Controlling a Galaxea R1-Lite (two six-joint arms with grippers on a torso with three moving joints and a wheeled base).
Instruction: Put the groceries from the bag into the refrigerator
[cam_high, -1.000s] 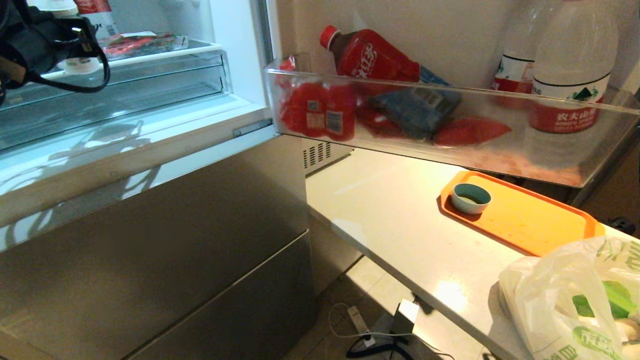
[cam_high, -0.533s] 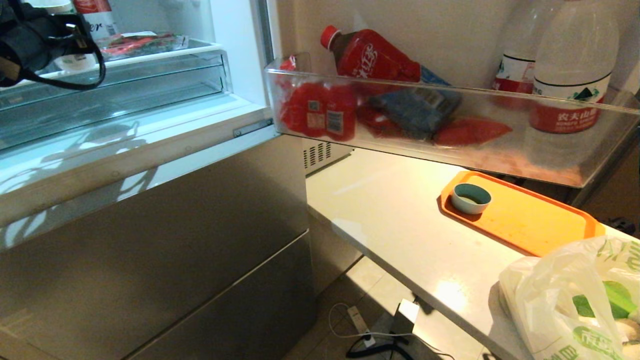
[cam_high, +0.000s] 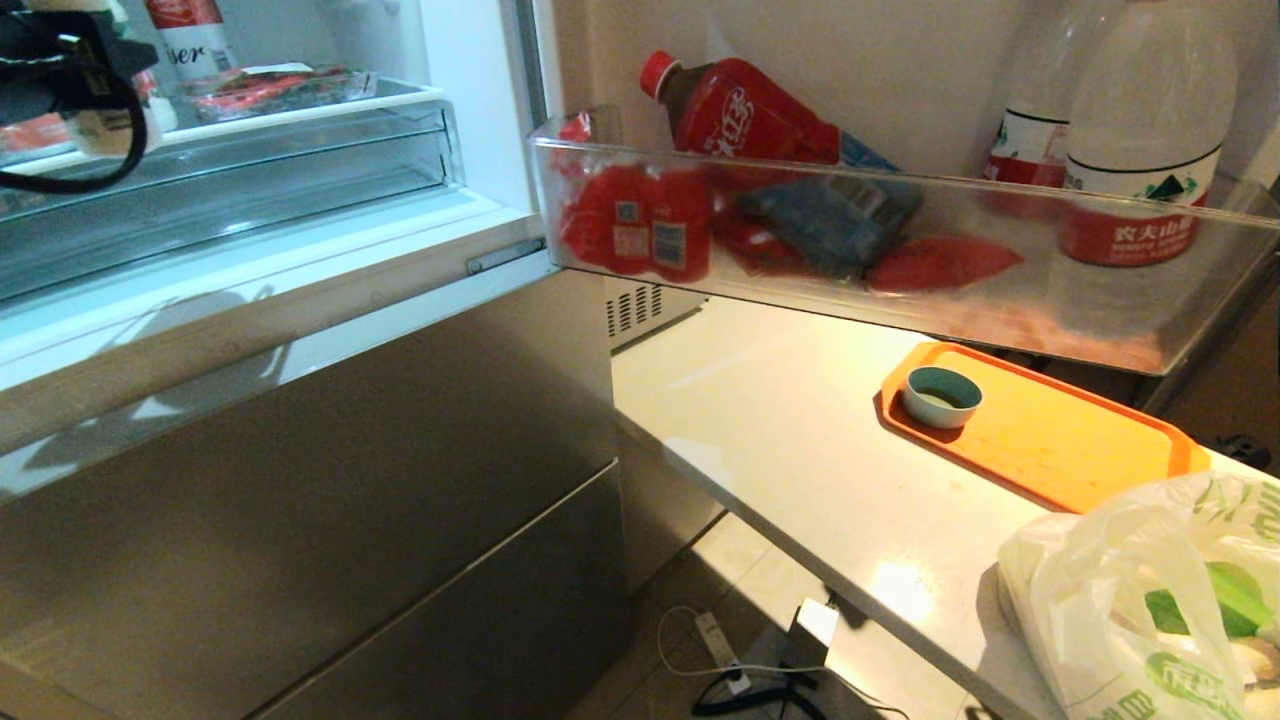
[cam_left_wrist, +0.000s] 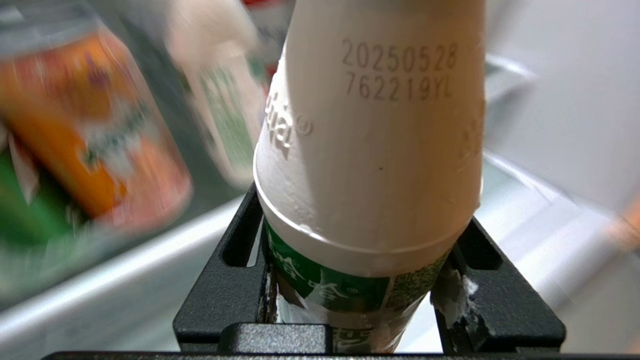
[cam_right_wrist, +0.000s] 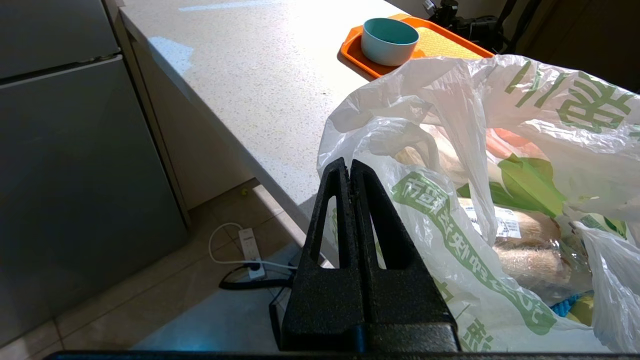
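Note:
The refrigerator (cam_high: 300, 450) stands open, its white interior and clear shelves (cam_high: 250, 130) at the upper left. My left gripper (cam_high: 60, 70) (cam_left_wrist: 360, 240) reaches in over the upper shelf, shut on a white bottle (cam_left_wrist: 370, 150) with a green label, held between both black fingers (cam_left_wrist: 225, 280). The crinkly white bag (cam_high: 1150, 600) (cam_right_wrist: 475, 150) with green characters sits on the counter's near right edge. Inside it show a green pack (cam_right_wrist: 530, 185) and pale beige lumps (cam_right_wrist: 525, 240). My right gripper (cam_right_wrist: 350, 165) is shut and empty, just beside the bag; it is out of the head view.
The open door's clear bin (cam_high: 900, 250) juts over the counter (cam_high: 780, 430), holding red bottles and water bottles. An orange tray (cam_high: 1060, 440) carries a teal bowl (cam_high: 941, 396). On the shelf stand an orange can (cam_left_wrist: 90, 130) and another white bottle (cam_left_wrist: 220, 100). A power strip (cam_high: 720, 640) lies on the floor.
My left arm has moved to the left, along the shelf front, with the white bottle still in its grip. Nothing else has moved.

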